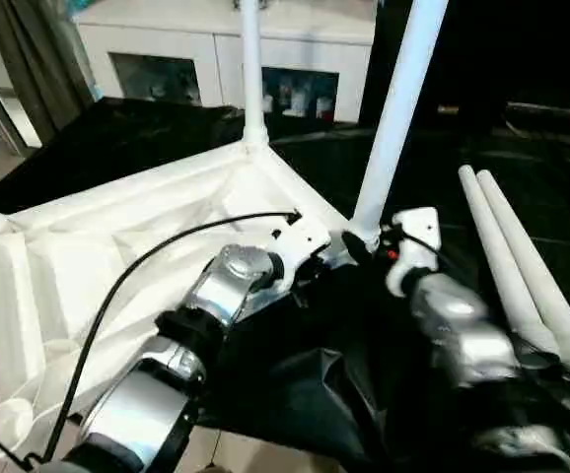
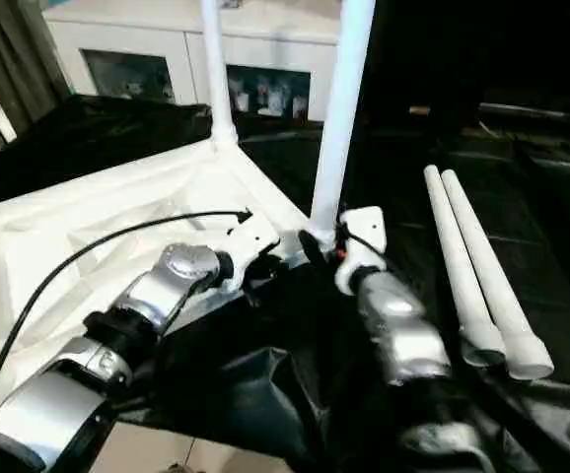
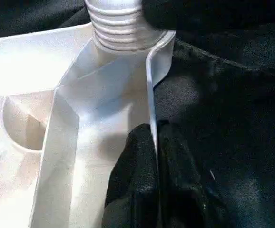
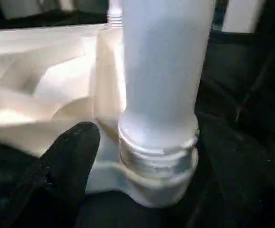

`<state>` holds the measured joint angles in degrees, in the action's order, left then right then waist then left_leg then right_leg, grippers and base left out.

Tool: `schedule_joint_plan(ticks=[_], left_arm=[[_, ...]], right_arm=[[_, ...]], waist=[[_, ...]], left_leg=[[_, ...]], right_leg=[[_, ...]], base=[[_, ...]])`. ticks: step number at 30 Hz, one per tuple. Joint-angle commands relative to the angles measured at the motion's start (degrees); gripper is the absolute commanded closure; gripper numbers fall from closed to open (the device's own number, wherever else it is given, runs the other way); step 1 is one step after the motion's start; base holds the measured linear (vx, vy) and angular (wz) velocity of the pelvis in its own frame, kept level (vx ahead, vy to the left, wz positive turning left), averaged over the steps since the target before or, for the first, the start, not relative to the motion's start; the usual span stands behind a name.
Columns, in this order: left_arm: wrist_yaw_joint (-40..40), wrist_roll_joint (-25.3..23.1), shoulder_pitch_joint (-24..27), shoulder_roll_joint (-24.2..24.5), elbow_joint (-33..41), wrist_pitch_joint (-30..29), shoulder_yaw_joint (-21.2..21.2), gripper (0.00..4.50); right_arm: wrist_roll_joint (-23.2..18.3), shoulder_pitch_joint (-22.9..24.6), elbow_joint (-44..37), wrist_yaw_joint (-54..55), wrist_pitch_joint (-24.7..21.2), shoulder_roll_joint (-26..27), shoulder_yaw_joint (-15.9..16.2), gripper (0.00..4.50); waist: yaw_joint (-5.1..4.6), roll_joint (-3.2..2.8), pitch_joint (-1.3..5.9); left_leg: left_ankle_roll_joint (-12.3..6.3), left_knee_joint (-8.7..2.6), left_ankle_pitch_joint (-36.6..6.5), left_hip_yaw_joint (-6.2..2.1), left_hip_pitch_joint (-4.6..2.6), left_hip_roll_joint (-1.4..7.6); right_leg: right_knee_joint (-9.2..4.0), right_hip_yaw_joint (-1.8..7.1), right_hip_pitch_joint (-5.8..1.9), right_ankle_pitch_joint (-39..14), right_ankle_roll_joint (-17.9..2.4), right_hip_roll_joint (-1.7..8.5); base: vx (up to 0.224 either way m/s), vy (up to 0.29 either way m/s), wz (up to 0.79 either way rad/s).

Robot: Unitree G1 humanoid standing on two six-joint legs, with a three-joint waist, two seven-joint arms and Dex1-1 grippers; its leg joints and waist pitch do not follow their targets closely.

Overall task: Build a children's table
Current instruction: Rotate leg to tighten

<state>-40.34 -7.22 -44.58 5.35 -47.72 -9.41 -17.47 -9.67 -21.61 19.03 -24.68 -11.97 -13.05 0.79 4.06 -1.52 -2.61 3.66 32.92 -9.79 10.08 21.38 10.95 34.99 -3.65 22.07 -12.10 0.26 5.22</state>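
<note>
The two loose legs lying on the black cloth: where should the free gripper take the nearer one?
Probably mid-shaft, from above. The two loose legs lie flat, side by side and touching on the black cloth, so one jaw needs the open outer side, the other must wedge between them. The right gripper is closest.

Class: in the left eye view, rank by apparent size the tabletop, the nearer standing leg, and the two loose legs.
1. tabletop
2. nearer standing leg; cropped, nearer camera, so unsure
3. two loose legs; alike, unranked
</note>
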Motion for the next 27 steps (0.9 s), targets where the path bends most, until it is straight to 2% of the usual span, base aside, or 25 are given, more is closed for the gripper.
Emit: schedule_joint_plan(ticks=[1, 3, 4, 5, 6, 8, 10, 11, 12, 13, 15, 20, 23, 24, 25, 27], left_arm=[[-3.0, 0.5, 1.4, 2.3, 1.3, 4.3, 0.0, 4.5], [-6.5, 1.0, 2.1, 3.7, 2.6, 5.4, -0.2, 4.5], [-6.8, 1.1, 2.2, 3.9, 2.8, 5.5, -0.2, 4.5], [-13.2, 2.1, 3.8, 6.3, 5.8, 7.1, -1.3, 4.5], [-15.4, 2.5, 4.4, 7.2, 7.0, 7.4, -1.7, 4.5], [-16.5, 2.6, 4.7, 7.7, 7.6, 7.9, -1.9, 4.5], [-19.8, 3.9, 5.6, 8.8, 10.0, 7.4, -2.3, 4.5], [-21.4, 4.5, 6.1, 9.3, 11.4, 7.3, -2.3, 4.5], [-23.4, 5.3, 6.8, 9.9, 13.4, 7.2, -2.5, 4.5], [-24.0, 5.5, 7.1, 10.1, 14.0, 7.2, -2.6, 4.5], [-24.9, 5.6, 7.5, 10.4, 15.0, 6.8, -2.8, 4.5], [-26.2, 5.8, 8.1, 10.8, 16.0, 6.6, -2.8, 4.5], [-26.5, 5.9, 8.4, 10.8, 16.8, 6.1, -2.8, 4.5], [-26.5, 5.9, 8.5, 10.8, 17.0, 6.0, -2.8, 4.5], [-26.6, 5.9, 8.7, 10.8, 17.6, 5.5, -2.7, 4.5], [-26.8, 5.8, 8.9, 10.7, 18.3, 5.1, -2.8, 4.5]], right_arm=[[-0.9, 1.8, -4.8, -5.6, -2.6, -3.7, 1.3, 0.34], [-1.3, 3.2, -7.5, -9.9, -3.7, -7.2, 2.0, 0.14], [-1.3, 3.3, -7.7, -10.4, -3.8, -7.5, 2.0, 0.14], [-1.4, 4.4, -10.2, -14.6, -4.5, -11.7, 2.7, 0.05], [-1.5, 4.8, -11.2, -16.1, -4.8, -13.2, 2.9, 0.05], [-1.7, 4.8, -11.6, -16.6, -5.0, -13.8, 2.9, 0.05], [-2.9, 4.8, -12.6, -18.5, -5.9, -14.7, 2.6, 0.05], [-3.7, 5.0, -13.6, -20.0, -6.8, -15.5, 2.7, 0.05], [-4.7, 5.7, -15.1, -22.9, -7.9, -16.8, 3.6, 0.05], [-4.9, 5.9, -15.5, -23.9, -8.2, -17.2, 4.0, 0.05], [-5.2, 6.3, -16.2, -25.5, -8.6, -18.0, 4.9, 0.05], [-4.5, 6.2, -15.2, -26.2, -8.2, -18.0, 5.5, 0.05], [-4.2, 5.8, -14.4, -26.3, -8.2, -17.7, 5.5, 0.05], [-4.2, 5.7, -14.3, -26.3, -8.2, -17.6, 5.6, 0.32], [-4.1, 5.3, -13.6, -26.4, -8.1, -17.4, 5.7, 0.32], [-4.2, 4.9, -12.7, -26.5, -7.8, -16.9, 5.8, 0.4]], waist=[[0.63, 1.61, 3.0], [0.55, 1.63, 3.02], [0.62, 1.84, 2.93], [0.59, 1.79, 2.91], [0.76, 1.71, 3.02], [0.66, 1.61, 2.9], [0.75, 1.43, 2.93], [0.75, 1.52, 2.93], [0.86, 1.46, 2.98], [1.07, 1.62, 3.05], [1.29, 1.54, 3.09], [1.49, 1.63, 3.36], [1.55, 1.68, 3.3], [1.57, 1.73, 3.31], [1.59, 1.87, 3.34], [1.58, 1.67, 3.39]], left_leg=[[-5.91, -3.3, -8.0, -0.39, -0.07, 1.55], [-5.91, -3.38, -8.2, -0.42, 0.03, 1.63], [-5.86, -3.34, -8.5, -0.39, 0.0, 1.67], [-5.83, -3.38, -8.6, -0.39, -0.03, 1.74], [-5.81, -3.41, -8.4, -0.53, -0.06, 1.95], [-6.0, -3.37, -8.4, -0.36, -0.22, 2.05], [-5.61, -3.48, -8.9, -0.39, -0.35, 2.18], [-5.56, -3.46, -8.8, -0.37, -0.42, 2.27], [-5.68, -3.39, -8.6, -0.35, -0.46, 2.26], [-6.06, -3.33, -7.7, -0.37, -0.36, 2.36], [-6.74, -3.14, -6.7, -0.24, -0.42, 2.34], [-6.72, -2.82, -5.1, -0.27, -0.06, 2.2], [-6.65, -2.76, -5.8, -0.2, -0.09, 2.12], [-6.55, -2.75, -5.8, -0.21, -0.06, 2.13], [-6.62, -2.71, -5.3, -0.21, -0.04, 2.13], [-6.86, -2.62, -4.7, -0.2, -0.08, 2.15]], right_leg=[[-4.6, 2.28, -2.96, -4.9, -11.1, 3.04], [-4.53, 2.27, -2.94, -5.8, -11.1, 3.07], [-4.6, 2.28, -2.9, -6.7, -11.0, 3.1], [-4.62, 2.32, -2.8, -7.1, -11.1, 3.13], [-4.41, 2.31, -2.97, -7.0, -11.4, 3.21], [-4.37, 2.42, -2.45, -5.7, -12.1, 3.06], [-4.2, 2.4, -2.43, -5.5, -13.1, 3.16], [-4.1, 2.43, -2.39, -4.6, -13.5, 3.1], [-3.99, 2.44, -2.42, -3.8, -13.8, 3.09], [-3.71, 2.47, -2.66, -1.9, -14.2, 3.18], [-3.57, 2.49, -2.51, 0.0, -14.7, 3.19], [-3.09, 2.4, -2.53, 2.1, -15.0, 3.13], [-3.19, 2.4, -2.47, 1.0, -15.0, 3.2], [-3.14, 2.4, -2.51, 0.8, -14.9, 3.16], [-3.03, 2.41, -2.53, 1.3, -14.8, 3.15], [-2.9, 2.39, -2.44, 2.2, -15.2, 3.14]], base=[[0.0, 0.0, 0.0], [0.0, 0.0, 0.0], [0.0, 0.0, 0.0], [0.0, 0.0, 0.0], [0.0, 0.0, 0.0], [0.0, 0.0, 0.0], [0.0, 0.0, 0.0], [0.0, 0.0, 0.0], [0.0, 0.0, 0.0], [0.0, 0.0, 0.0], [0.0, 0.0, 0.0], [0.0, 0.0, 0.0], [0.0, 0.0, 0.0], [0.0, 0.0, 0.0], [0.0, 0.0, 0.0], [0.0, 0.0, 0.0]])
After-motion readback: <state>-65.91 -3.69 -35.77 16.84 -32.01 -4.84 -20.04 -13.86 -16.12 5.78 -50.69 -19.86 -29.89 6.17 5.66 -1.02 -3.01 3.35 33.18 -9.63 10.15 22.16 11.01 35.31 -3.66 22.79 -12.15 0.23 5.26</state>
